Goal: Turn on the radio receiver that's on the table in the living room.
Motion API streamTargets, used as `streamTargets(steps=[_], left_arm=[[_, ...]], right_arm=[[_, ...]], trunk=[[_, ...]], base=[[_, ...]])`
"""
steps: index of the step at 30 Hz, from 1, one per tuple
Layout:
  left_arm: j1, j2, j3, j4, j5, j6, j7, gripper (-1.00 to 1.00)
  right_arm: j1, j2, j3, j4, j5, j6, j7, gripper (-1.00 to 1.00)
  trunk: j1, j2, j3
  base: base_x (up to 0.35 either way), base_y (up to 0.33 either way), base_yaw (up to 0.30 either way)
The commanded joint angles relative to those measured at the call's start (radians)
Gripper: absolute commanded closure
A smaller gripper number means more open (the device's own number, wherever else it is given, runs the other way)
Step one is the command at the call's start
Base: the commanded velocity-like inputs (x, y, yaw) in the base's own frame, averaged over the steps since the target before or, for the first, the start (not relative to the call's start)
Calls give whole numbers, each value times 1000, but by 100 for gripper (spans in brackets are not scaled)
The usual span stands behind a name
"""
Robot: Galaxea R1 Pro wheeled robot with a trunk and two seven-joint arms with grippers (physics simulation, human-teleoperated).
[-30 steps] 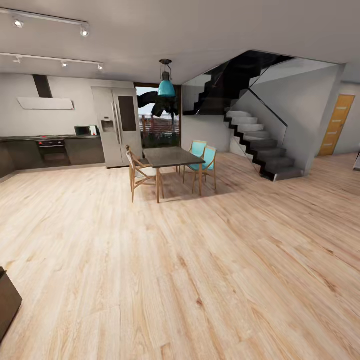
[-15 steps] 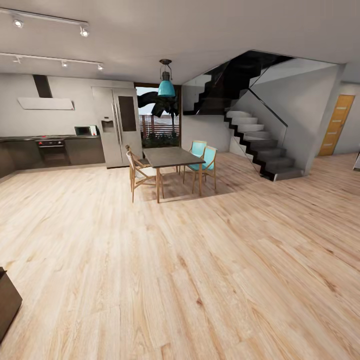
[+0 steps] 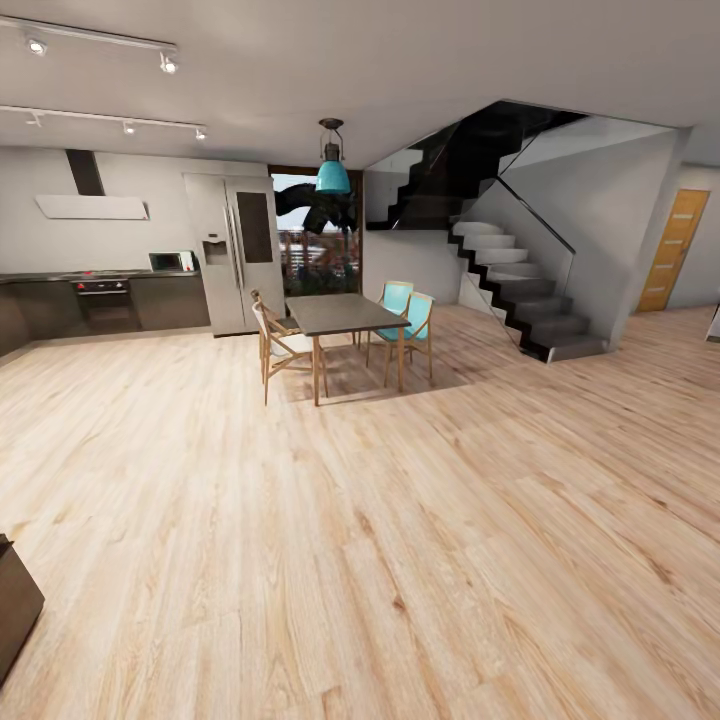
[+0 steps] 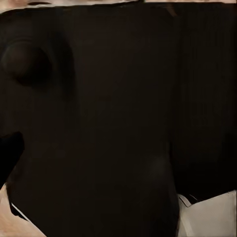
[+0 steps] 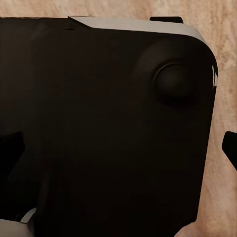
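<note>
The radio receiver and the low grey coffee table are out of view. The head view looks across a light wood plank floor toward a kitchen and a staircase. In the left wrist view my left gripper faces a dark panel of my own body, and one dark finger sits at the frame's edge. In the right wrist view my right gripper stands open, with its fingers far apart at both edges, over the same dark body and wood floor. Nothing is held.
A taller dark dining table with wooden and teal chairs stands ahead. Behind it are a fridge, kitchen counters and a window. Stairs rise at the right beside an orange door. A dark furniture corner sits low at the left.
</note>
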Motion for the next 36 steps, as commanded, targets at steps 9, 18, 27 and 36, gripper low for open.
streamTargets(steps=[9,18,27,36], left_arm=[[0,1,-1,-130,-1,-4,1,-100],[0,0,-3,-281,-2,7,4,-100],[-1,2,-4,-494,-5,45,5,-100],[-38,-16,-3,-661,-7,294,8,-100]], right_arm=[[0,0,0,0,0,0,0,-100],[-1,-7,0,-6,1,-1,4,-100],[-5,-58,-4,-214,1,4,9,-100],[-9,-162,-8,-429,-7,11,45,-100]], trunk=[[0,0,0],[0,0,0],[0,0,0],[0,0,-4]], base=[[0,0,0],[0,0,-12],[0,0,-242],[0,0,-275]])
